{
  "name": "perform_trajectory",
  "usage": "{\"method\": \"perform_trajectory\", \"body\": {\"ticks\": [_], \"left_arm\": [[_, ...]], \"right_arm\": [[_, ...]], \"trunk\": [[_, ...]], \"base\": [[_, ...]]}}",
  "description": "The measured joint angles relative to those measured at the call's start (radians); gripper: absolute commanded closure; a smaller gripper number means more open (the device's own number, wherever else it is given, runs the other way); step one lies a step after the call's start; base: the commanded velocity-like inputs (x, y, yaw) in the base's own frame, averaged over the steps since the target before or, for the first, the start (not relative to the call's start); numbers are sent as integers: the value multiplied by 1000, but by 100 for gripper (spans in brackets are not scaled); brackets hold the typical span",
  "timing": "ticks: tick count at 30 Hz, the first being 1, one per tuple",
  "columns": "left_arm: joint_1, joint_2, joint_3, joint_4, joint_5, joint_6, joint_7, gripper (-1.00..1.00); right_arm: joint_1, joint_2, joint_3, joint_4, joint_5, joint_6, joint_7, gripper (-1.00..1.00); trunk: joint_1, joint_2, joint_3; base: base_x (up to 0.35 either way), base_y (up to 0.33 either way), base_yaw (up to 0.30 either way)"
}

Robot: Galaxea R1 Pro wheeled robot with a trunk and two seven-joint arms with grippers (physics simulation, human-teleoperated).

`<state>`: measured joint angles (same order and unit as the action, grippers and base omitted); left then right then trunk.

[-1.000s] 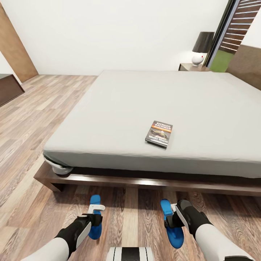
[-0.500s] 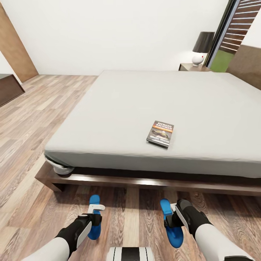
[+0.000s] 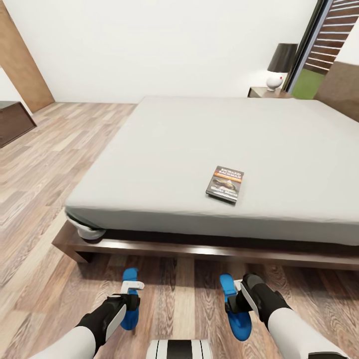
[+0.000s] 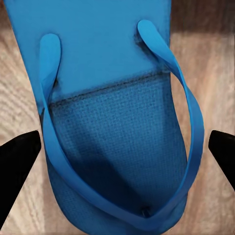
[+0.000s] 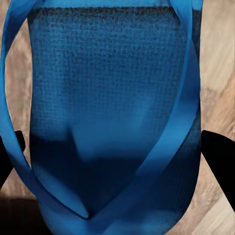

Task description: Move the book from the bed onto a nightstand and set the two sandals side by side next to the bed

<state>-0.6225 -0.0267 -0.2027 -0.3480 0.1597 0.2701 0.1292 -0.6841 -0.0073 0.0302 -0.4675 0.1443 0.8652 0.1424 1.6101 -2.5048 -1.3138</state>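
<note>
Two sandals: both bright blue, low over the wood floor in front of the bed's foot, one at each tool, well apart from each other
left sandal point(image 3: 130, 299): under the left tool point(image 3: 130, 294); left wrist view has the sole and strap between two dark fingertips point(image 4: 17, 161) at either side, gripping it by its edges
left tool state: closed on the sandal's width, holding it
right sandal point(image 3: 234, 306): at the right tool point(image 3: 233, 299); right wrist view puts the strap edges right against the dark fingers point(image 5: 218, 159) on both sides
right tool state: looks pressed onto the sandal, holding it; judgement, contact is hard to confirm
why held so: toes point at the bed, soles roughly parallel, both being carried along beside the bed; gap between them seems too wide for side by side yet
book point(image 3: 225, 183): flat on the grey mattress near the foot edge, cover up, orange band visible, untouched
bed point(image 3: 164, 149): light-grey top, dark wood frame point(image 3: 149, 248) low on the floor
nightstand point(image 3: 267, 92): far corner beside the bed, carries a lamp point(image 3: 279, 67) with dark shade
floor point(image 3: 45, 164): wood planks, bare
room: white walls, window strip with green and slats at far right, dark cabinet point(image 3: 12, 122) at far left
left to do: close up sandals, then book to nightstand
</note>
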Motion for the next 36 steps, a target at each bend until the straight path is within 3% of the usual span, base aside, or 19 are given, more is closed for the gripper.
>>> {"method": "perform_trajectory", "body": {"ticks": [36], "left_arm": [[-2, 2, 0, -1, 0, 17, 3, 100]], "right_arm": [[0, 0, 0, 0, -2, -3, 0, 100]], "trunk": [[0, 0, -3]], "base": [[30, 97, 13]]}}
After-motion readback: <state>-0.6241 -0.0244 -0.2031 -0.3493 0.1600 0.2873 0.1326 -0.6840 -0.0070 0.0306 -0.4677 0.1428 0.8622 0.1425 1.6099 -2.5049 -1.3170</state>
